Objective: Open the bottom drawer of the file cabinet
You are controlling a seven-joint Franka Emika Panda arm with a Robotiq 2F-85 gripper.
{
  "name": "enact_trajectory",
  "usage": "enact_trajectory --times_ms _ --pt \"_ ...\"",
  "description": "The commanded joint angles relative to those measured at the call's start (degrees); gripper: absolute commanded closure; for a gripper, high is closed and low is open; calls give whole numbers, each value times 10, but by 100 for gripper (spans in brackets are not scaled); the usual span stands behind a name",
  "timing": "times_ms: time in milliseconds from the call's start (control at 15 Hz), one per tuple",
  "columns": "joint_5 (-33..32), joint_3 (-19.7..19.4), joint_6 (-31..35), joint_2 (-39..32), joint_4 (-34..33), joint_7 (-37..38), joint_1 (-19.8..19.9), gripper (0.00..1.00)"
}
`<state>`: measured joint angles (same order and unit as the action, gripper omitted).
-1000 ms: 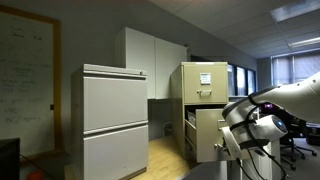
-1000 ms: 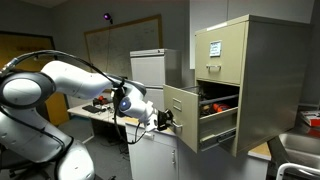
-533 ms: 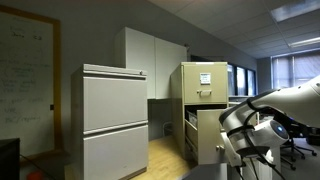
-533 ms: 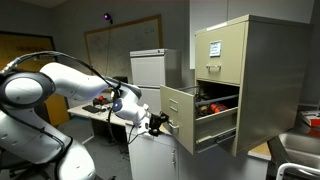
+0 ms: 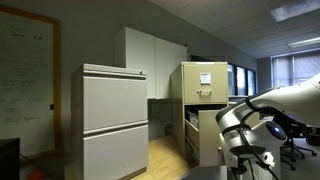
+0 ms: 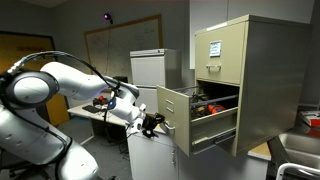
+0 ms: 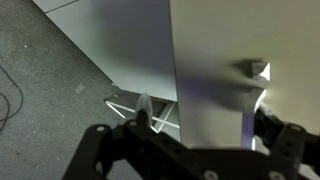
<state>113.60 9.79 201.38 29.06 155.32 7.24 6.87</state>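
The tan file cabinet stands with its bottom drawer pulled well out; things inside show in an exterior view. My gripper hangs at the drawer's front face, open. In the wrist view the drawer front fills the upper right, with its small handle near the right finger. The gripper has its jaws spread wide, and one fingertip shows at the left. Nothing is clamped between them. In an exterior view the white arm hides part of the drawer.
A pale grey two-drawer cabinet stands opposite, with white wall cupboards behind. A white cabinet and a cluttered desk lie behind the arm. Grey carpet with a cable and a thin metal frame lies below.
The drawer has slid further out of the cabinet. The jaws, shut on the handle a second ago, have opened wide and let it go.
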Motion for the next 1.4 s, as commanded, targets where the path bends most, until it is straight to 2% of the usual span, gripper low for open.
enact_trajectory --times_ms 0,733,1133,1200,1267,1333 --pt "114 8 0 -4 -24 -81 -81 0" --pt "344 -28 -9 -8 -65 -343 -38 0" --pt "410 -28 -21 -1 -64 -443 -3 0" --pt "395 -32 -23 0 -59 -433 -9 0" --pt "352 -41 -25 1 -51 -394 -26 0" --pt "411 -28 -25 4 -59 -466 3 0"
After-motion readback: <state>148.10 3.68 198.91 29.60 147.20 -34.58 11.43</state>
